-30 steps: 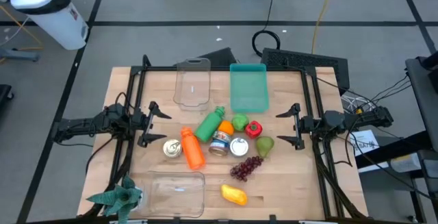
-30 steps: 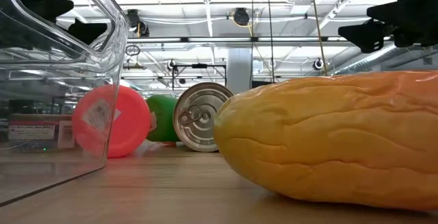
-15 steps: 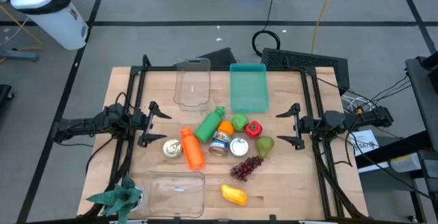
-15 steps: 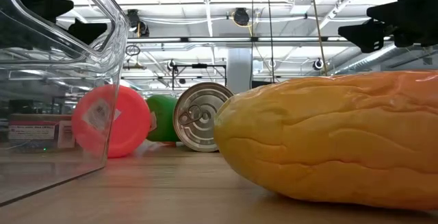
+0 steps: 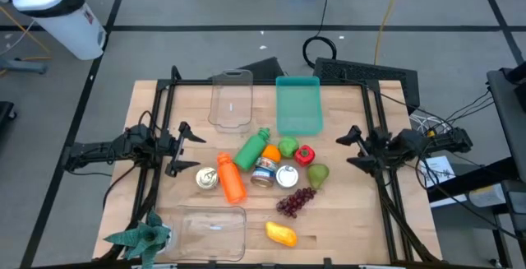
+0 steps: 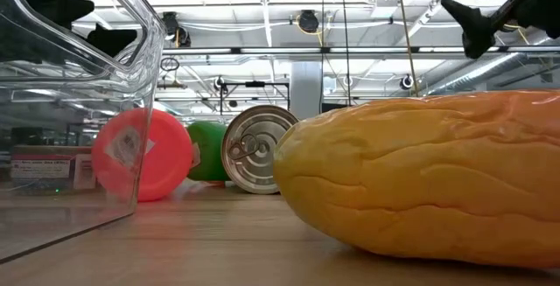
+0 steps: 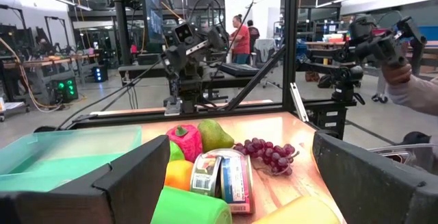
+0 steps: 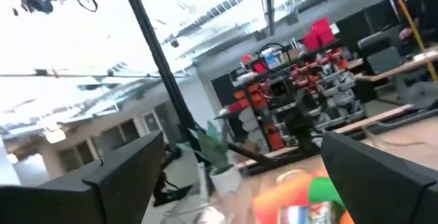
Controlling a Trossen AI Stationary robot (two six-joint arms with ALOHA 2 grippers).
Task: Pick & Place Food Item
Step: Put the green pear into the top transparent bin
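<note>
Ridged glossy yellow plastic squash (image 6: 429, 181) beside clear hard-walled container (image 6: 79, 102), ring-pull metal can (image 6: 255, 149), left gripper (image 5: 186, 148) jaws released, right gripper (image 5: 352, 149) jaws released, both empty

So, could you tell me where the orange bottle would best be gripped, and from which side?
Probably across the middle of its body, coming straight down from above. The orange bottle lies flat on the table, so its round sides are free: a can sits beside its cap end and the green bottle close by.
</note>
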